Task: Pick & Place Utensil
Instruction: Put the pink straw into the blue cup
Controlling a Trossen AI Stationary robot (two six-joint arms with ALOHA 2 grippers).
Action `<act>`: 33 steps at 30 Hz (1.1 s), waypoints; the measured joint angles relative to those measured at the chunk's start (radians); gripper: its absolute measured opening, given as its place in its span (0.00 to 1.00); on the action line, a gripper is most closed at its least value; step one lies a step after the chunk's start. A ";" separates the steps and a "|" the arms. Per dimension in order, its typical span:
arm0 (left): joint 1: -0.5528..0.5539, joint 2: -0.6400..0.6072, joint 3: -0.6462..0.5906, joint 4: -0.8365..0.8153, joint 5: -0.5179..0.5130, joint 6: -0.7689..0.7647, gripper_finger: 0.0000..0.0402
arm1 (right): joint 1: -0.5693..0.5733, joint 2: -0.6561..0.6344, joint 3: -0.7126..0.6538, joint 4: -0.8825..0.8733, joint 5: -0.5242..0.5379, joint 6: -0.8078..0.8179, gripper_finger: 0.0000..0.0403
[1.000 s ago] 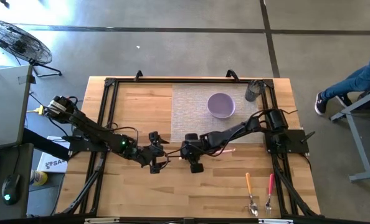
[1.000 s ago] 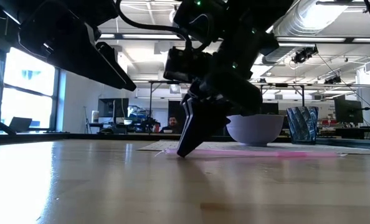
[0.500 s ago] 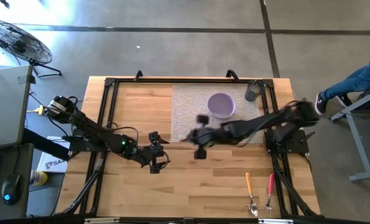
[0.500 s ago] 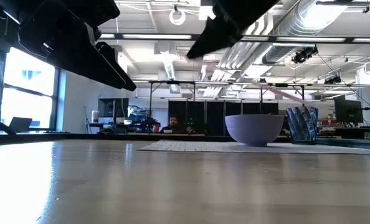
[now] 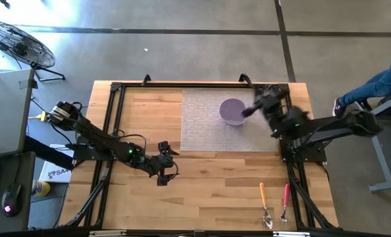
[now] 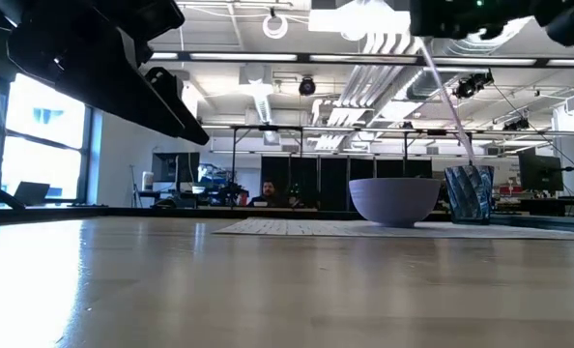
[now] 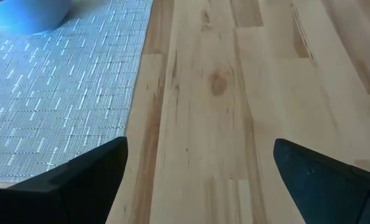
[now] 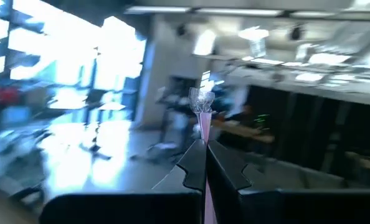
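My right gripper (image 5: 249, 112) is raised at the table's far right, between the lilac bowl (image 5: 232, 110) and the dark cup (image 6: 467, 193), and is shut on a pink-handled utensil (image 6: 448, 104). The arm hides most of the cup in the high view. In the low view the utensil slants down from the gripper, and its lower end (image 6: 474, 166) is at the cup's rim; whether they touch I cannot tell. My left gripper (image 5: 162, 168) waits open over bare wood beside the woven mat (image 5: 205, 122); the left wrist view shows its fingers wide apart (image 7: 200, 168). My right gripper (image 8: 203, 146) pinches the utensil's pink handle (image 8: 205, 186) between its two shut fingers. The pale head (image 8: 200, 99) sticks out past the fingertips. The utensil is lifted clear of the table and tilted, one end slanting down toward the cup.
An orange-handled spoon (image 5: 263, 201) and a red-handled fork (image 5: 285, 203) lie near the table's near right corner. The bowl stands on the mat. A dark frame (image 5: 110, 125) runs along the table's sides. A person's leg (image 5: 370, 89) shows beyond the right edge.
My right gripper has lifted the pink utensil off the table by the mat's near edge and swung it fast, up and toward the far right, to the cup beside the bowl. It has turned on the way. The utensil has gone from lying flat to hanging slanted.
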 joint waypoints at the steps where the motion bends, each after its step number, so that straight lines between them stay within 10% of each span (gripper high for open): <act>1: 0.000 0.000 0.000 0.000 0.002 0.000 0.99 | -0.035 -0.018 -0.025 0.076 -0.001 -0.041 0.00; 9: 0.000 0.000 0.000 0.000 0.015 0.000 0.99 | -0.375 -0.058 -0.089 0.353 -0.283 -0.058 0.00; 15: 0.000 0.000 0.000 0.000 0.015 0.000 0.99 | -0.551 -0.051 -0.089 0.298 -0.298 -0.019 0.00; 33: 0.000 0.000 0.000 0.000 0.015 0.000 0.99 | -0.664 0.061 -0.089 0.126 -0.317 0.179 0.02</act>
